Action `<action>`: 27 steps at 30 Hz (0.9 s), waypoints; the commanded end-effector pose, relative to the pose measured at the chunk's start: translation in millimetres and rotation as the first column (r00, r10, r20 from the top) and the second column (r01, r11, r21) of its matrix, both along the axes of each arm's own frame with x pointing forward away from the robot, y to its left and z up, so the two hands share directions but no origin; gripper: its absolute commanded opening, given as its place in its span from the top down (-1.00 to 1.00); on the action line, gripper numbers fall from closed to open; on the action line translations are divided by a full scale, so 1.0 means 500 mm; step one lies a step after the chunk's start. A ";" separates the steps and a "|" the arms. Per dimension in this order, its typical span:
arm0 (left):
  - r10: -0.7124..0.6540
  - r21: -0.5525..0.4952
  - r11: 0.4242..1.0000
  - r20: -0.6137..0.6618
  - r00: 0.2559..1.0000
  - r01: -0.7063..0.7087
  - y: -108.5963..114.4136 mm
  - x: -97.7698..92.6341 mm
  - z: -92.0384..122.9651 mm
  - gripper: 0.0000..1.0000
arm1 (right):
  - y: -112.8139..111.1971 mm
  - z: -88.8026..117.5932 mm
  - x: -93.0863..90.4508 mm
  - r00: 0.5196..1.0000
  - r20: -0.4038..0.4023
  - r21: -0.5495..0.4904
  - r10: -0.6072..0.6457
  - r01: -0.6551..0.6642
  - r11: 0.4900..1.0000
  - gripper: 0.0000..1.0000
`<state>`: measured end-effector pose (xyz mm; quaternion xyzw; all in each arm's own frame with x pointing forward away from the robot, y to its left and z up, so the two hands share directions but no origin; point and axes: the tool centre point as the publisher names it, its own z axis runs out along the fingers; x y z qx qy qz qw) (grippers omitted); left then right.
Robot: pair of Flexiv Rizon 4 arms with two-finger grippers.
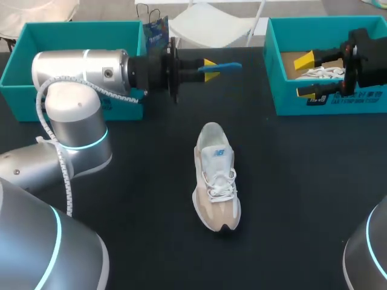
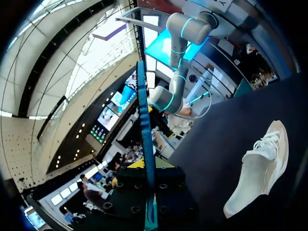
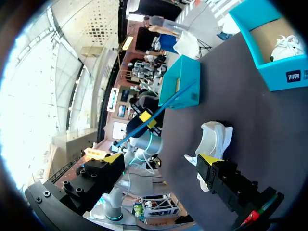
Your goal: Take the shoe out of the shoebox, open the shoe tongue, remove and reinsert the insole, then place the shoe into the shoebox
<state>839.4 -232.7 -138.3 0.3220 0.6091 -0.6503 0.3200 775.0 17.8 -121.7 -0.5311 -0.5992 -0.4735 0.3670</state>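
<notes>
Now pinching the blue insole (image 1: 230,67) aloft in the left gripper (image 1: 210,69), with the right gripper (image 1: 303,76) spread empty at the right-hand shoebox (image 1: 326,103) and the shoe (image 1: 216,181) lying mid-table, likely mid insole step, next calling for sliding it back inside the shoe.

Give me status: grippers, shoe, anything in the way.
Left gripper shut on insole. Right gripper open, at right box. Shoe on table, nothing in the way.
</notes>
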 end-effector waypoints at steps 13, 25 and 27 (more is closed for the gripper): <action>0.062 -0.047 0.998 0.549 0.834 -0.043 -0.004 -0.003 -0.001 1.00 | 0.002 -0.001 0.002 1.000 0.000 0.000 0.001 -0.001 1.000 -1.00; 0.085 -0.022 0.996 0.608 0.790 -0.090 -0.002 -0.004 0.009 1.00 | 0.002 -0.001 0.002 1.000 0.000 0.000 0.001 -0.001 1.000 -1.00; 0.096 -0.026 0.995 0.601 0.793 -0.101 -0.001 -0.003 0.011 1.00 | 0.002 -0.001 0.002 1.000 0.000 0.000 0.001 -0.001 1.000 -1.00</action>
